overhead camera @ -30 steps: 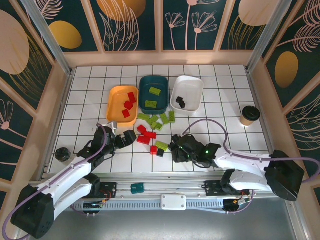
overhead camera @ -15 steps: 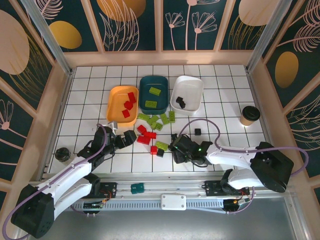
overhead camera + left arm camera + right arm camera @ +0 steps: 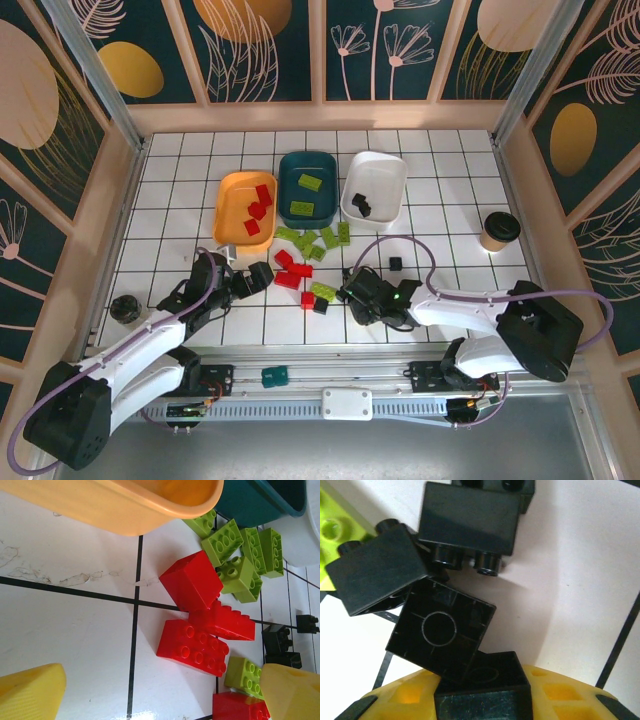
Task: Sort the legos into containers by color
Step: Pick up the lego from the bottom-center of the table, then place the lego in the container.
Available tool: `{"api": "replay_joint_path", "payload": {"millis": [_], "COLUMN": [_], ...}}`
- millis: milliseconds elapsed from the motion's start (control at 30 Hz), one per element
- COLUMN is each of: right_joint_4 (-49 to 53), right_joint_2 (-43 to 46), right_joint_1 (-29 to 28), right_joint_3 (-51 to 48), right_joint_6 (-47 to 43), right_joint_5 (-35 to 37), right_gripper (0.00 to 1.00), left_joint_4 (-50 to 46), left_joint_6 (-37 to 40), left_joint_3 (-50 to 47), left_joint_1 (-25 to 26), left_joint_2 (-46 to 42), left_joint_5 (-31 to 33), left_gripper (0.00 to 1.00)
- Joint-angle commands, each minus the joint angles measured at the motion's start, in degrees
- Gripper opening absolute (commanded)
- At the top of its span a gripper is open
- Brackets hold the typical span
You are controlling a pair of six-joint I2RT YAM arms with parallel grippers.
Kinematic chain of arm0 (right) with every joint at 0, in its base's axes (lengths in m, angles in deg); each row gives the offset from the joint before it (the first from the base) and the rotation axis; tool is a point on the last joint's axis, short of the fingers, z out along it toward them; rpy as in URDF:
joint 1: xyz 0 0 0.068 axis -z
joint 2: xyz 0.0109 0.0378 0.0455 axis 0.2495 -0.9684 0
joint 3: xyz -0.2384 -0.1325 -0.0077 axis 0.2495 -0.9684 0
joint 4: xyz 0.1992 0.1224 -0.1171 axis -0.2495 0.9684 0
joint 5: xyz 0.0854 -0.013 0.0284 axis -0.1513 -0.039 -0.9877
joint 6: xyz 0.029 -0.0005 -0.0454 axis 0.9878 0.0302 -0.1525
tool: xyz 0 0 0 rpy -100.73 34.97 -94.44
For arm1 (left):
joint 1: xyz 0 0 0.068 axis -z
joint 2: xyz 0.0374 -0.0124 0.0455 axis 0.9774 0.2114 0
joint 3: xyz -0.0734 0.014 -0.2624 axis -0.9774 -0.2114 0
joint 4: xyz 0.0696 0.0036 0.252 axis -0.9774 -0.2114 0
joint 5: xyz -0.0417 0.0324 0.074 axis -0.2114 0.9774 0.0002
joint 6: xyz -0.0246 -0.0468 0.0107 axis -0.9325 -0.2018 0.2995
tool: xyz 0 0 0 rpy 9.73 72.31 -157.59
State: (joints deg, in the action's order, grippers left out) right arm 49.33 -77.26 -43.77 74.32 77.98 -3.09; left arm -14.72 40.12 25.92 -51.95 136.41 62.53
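likely the r gripper [image 3: 352, 296], jaws pinched in on a black lego [image 3: 482, 692] (small, matte, boxy) at 6 o'clock of the white tray [image 3: 385, 178], drags the upturned neighbour [image 3: 440, 637] touching it, or slips w/ so shallow a bite; l gripper [image 3: 255, 275] gapes wide, empty, at 9 o'clock of the red legos [image 3: 192, 647].

Trays [image 3: 228, 190] side by side at worktop [image 3: 170, 230] back, legos [image 3: 308, 181] in each, more loose just before them, cup [image 3: 498, 230] far right, left claw [image 3: 262, 272] left of the loose ones, right claw [image 3: 345, 292] right.
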Motion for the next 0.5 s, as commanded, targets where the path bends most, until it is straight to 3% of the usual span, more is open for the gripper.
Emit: {"api": "replay_joint_path", "payload": {"millis": [0,233,467], "right_joint_4": [-4.15,0.94,-4.37], "right_joint_2": [2.90,10.55,9.07], "right_joint_1": [-0.17,1.11,12.72], "right_joint_3": [0.59,3.75,11.01], "right_joint_6": [-0.04,-0.14,-6.25], "right_joint_5": [-2.98,-4.54,-12.57], "right_gripper": [0.29,0.28,0.28], "left_joint_4": [2.11,2.43,2.13], "left_joint_6": [0.46,0.90,1.05], "left_joint_3": [0.12,0.47,1.26], "left_joint_1": [0.04,0.08,0.08], "left_joint_2": [0.10,0.64,1.39], "left_joint_5": [-0.22,-0.57,-0.77], "left_gripper": [0.99,0.99,0.99]}}
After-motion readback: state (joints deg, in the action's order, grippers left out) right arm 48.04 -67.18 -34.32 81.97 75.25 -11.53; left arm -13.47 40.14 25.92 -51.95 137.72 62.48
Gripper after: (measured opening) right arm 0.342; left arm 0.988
